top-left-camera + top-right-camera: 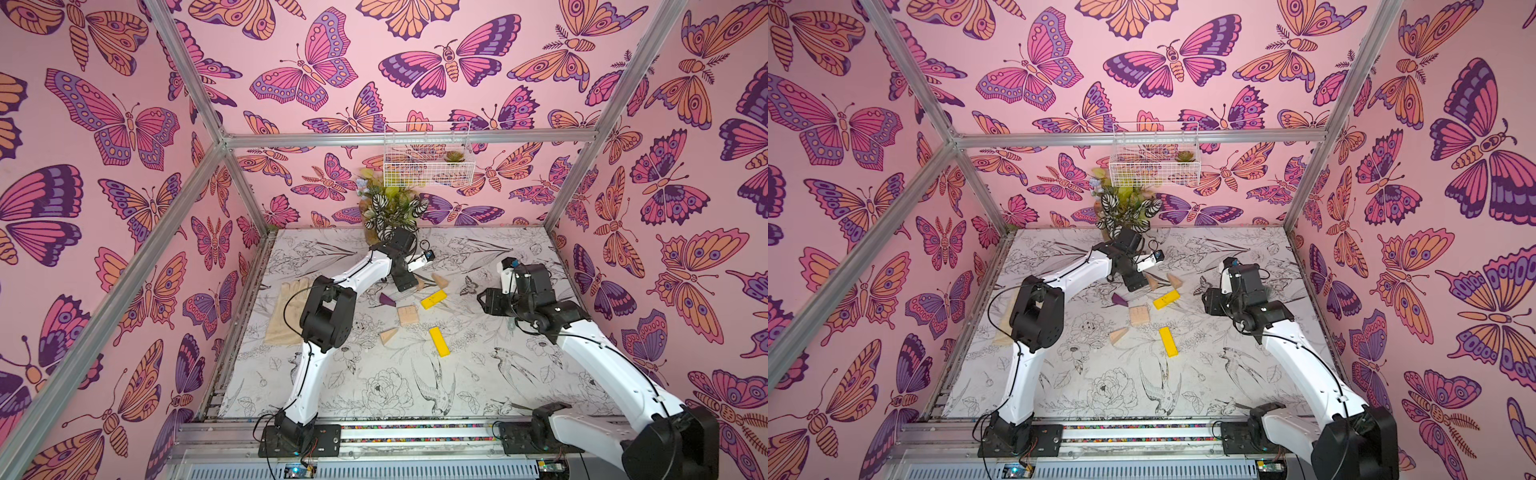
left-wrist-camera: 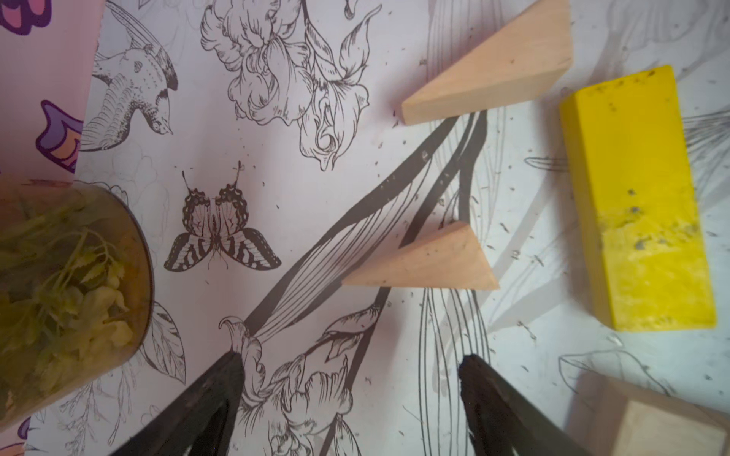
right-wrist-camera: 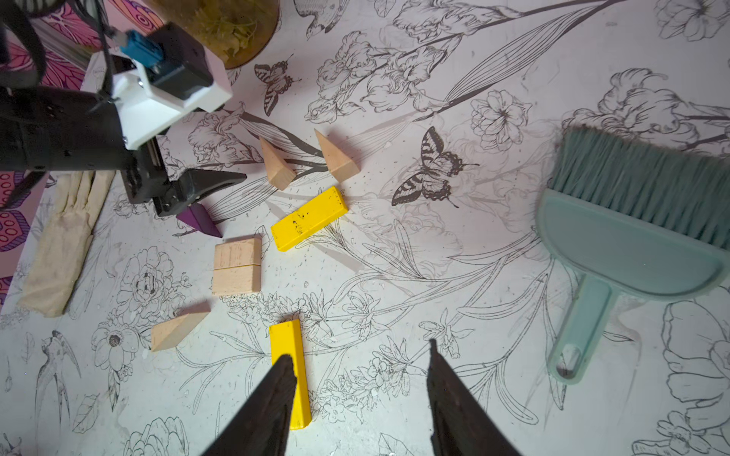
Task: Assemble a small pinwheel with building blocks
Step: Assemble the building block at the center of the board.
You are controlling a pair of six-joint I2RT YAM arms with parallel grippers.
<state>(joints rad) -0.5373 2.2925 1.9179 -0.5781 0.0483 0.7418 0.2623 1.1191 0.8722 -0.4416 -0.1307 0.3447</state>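
While the left gripper [image 2: 351, 357] hangs wide and empty, the blocks lie loose around the square [image 3: 237, 265], so no pinwheel stands yet. A wedge [image 2: 426, 262] and its twin [image 2: 493, 67] sit well apart from the square. A bar [image 2: 632, 197] lies just beside it, and the purple wedge [image 3: 199, 221] is near one corner. Closing on the wedge's sloped faces could squirt it out or shove it into the bar. The right gripper [image 3: 360, 349], half spread, holds nothing. Only the right wrist view shows the brush [image 3: 632, 221] whole, far from the square. The left wrist view misses the purple wedge.
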